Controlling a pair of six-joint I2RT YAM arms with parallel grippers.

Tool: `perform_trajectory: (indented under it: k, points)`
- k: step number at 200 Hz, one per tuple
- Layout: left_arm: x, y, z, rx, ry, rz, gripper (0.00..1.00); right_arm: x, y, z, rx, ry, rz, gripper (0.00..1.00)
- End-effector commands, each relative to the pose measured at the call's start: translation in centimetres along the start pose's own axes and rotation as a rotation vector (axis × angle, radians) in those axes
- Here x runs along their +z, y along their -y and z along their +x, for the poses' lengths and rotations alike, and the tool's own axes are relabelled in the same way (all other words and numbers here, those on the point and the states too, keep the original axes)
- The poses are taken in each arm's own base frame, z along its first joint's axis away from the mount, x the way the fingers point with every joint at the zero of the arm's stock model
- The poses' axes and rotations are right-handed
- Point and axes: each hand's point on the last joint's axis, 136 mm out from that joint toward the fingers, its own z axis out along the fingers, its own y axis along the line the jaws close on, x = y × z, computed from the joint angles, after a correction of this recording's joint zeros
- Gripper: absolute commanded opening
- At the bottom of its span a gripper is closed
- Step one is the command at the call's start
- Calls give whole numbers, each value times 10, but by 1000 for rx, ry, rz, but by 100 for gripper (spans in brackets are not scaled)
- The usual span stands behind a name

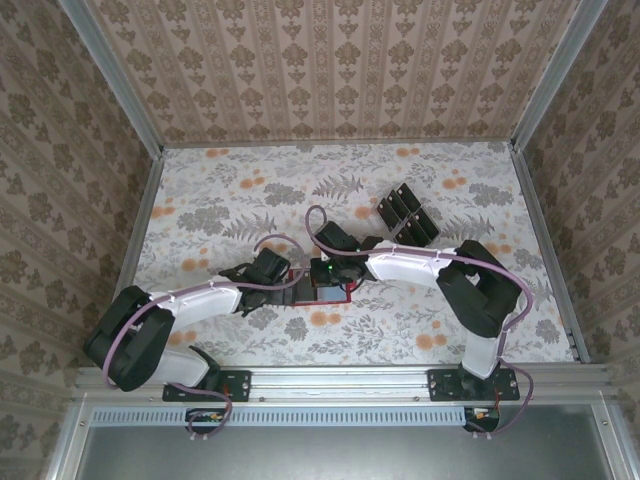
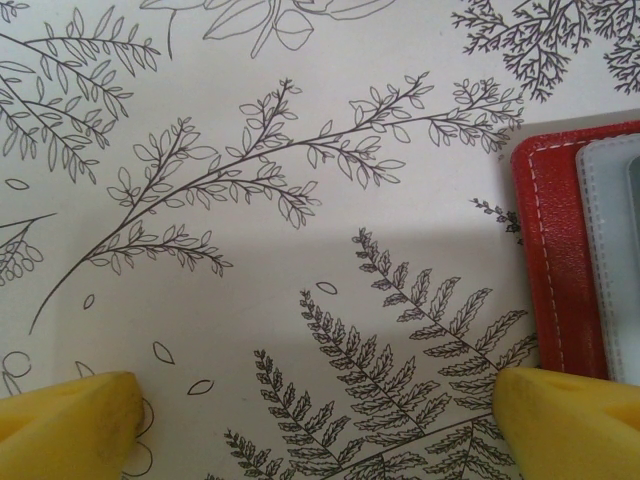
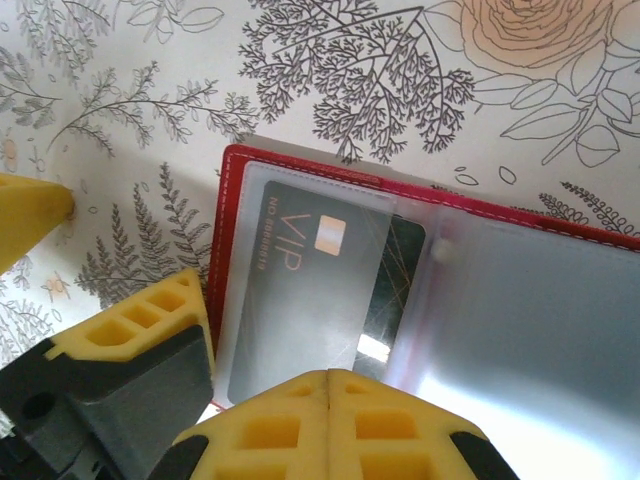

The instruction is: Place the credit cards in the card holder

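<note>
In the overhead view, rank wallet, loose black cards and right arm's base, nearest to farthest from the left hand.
1. Wallet, just right of the left hand.
2. Black cards, farther back right.
3. Right arm's base, near right edge.

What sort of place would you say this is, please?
Probably a purpose-built robot test booth: patterned wallpaper panels in a metal frame enclose a floral-papered table, with the left arm and right arm bolted to its near rail.

The flat table (image 1: 250,190), clothed in pale fabric with orange flowers and grey ferns, bears a small red leather-like folding wallet (image 1: 330,294), open, just six o'clock of centre, and flat black rectangular cards (image 1: 407,213) at two o'clock.
</note>
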Motion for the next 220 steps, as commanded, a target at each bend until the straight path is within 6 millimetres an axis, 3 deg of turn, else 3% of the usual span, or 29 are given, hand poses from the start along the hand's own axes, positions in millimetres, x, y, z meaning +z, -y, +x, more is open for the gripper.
perform_trajectory:
  k: [1, 87, 220]
  points:
    - [12, 3, 19, -3, -55, 25, 100, 12, 22, 9, 5, -32, 76, 0]
    - [13, 3, 20, 0, -56, 24, 100, 26, 34, 15, 13, -59, 103, 0]
    - [15, 4, 22, 2, -65, 28, 100, 38, 5, 11, 36, -74, -12, 0]
